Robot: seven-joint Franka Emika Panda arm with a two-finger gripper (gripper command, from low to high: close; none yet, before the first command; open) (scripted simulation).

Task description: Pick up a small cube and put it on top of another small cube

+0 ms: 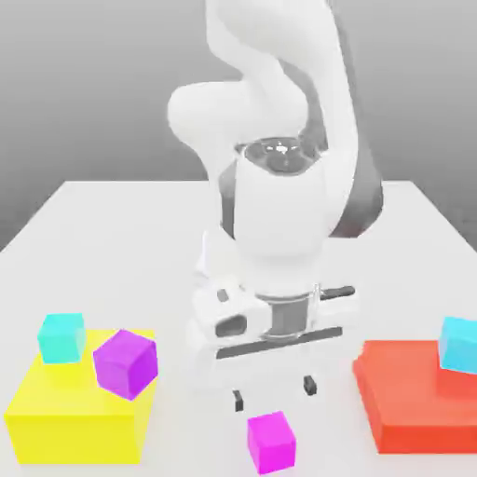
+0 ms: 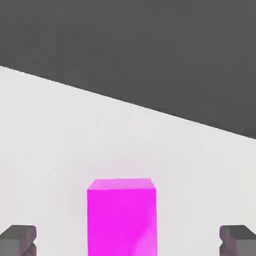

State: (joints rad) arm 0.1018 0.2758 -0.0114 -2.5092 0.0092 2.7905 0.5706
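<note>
Magenta cube [image 1: 271,442] is sitting on the white table [image 1: 102,233] at 6 o'clock of the gripper [image 1: 274,392], whose jaws are standing fully spread and holding nothing, while the white arm [image 1: 279,200] is reaching downward over it.

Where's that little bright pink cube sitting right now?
The magenta cube sits on the white table at the front of the exterior view, between the yellow block and red block, just below the open gripper.

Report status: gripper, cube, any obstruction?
Gripper open above magenta cube. Cube on table, not gripped. Nothing between fingers and cube.
</note>
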